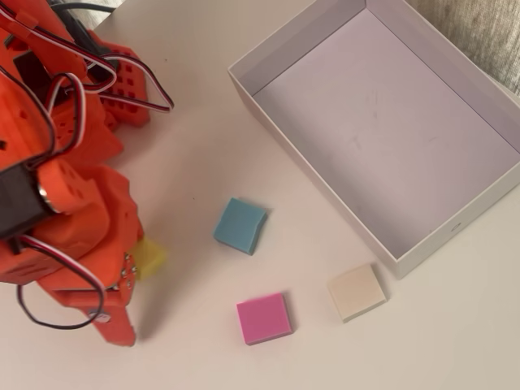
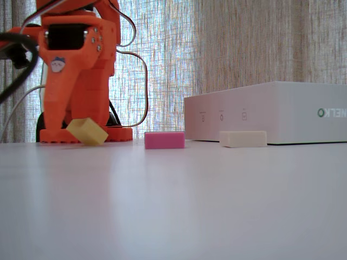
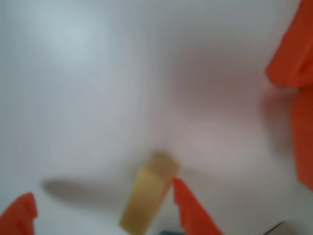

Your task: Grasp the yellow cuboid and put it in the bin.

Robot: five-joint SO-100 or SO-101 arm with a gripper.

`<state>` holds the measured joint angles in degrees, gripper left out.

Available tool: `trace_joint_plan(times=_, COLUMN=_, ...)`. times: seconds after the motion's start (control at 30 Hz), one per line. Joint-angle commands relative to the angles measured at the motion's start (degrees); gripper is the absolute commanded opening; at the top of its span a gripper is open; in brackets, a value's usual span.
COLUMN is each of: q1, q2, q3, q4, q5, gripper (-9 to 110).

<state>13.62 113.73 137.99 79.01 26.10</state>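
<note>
Four small blocks sit on the white table [image 1: 187, 162]: yellow cuboid [image 1: 149, 257], blue block [image 1: 240, 225], pink block [image 1: 263, 318] and beige block [image 1: 356, 291]. The bin [image 1: 455, 231] lies at upper right in the overhead view, empty, w/ the beige block just beside its near corner.

The yellow cuboid is under the orange arm, mostly hidden from overhead; only one corner peeks out. In the fixed view it [image 2: 87, 131] is tilted, one edge up and one low corner at or very near the table, so not lying flat. Well apart from the bin, w/ blue and pink blocks between.

The gripper [image 3: 102, 208] looks spread in the wrist view: one orange fingertip touches the cuboid [image 3: 146, 193] on its right side, the other fingertip sits well off at lower left, clear gap between it and the block. So not pinched yet, prob. being nudged or tipped by one finger. View is blurry, exact contact hard to confirm.

Handling, as a guess: block looks like matte foam, so very light, a bit squashy, grippy rather than slick, not fragile. Lightness means it tips and skids easily when one finger touches first, which fits the tilt. Best hold is across two opposite flat sides near the middle, both fingers closing evenly; a corner pinch on the tilted slab could make it twist or pop out. Gentle squeeze should be enough.
</note>
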Motion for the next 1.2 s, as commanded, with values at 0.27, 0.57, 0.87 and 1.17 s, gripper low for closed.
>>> trace_joint_plan(times=0.27, q1=-6.0, q2=2.9, q3=-3.3, q4=4.4, q5=4.0, gripper=36)
trace_joint_plan(times=0.57, q1=-6.7, q2=3.8, q3=3.2, q4=0.5, q5=0.3, gripper=31)
trace_joint_plan(times=0.87, q1=-7.5, q2=1.3, q3=5.7, q4=-3.2, q5=3.0, gripper=29)
trace_joint_plan(times=1.17, q1=-0.5, q2=-5.1, q3=5.8, q4=-5.1, q5=8.3, gripper=6)
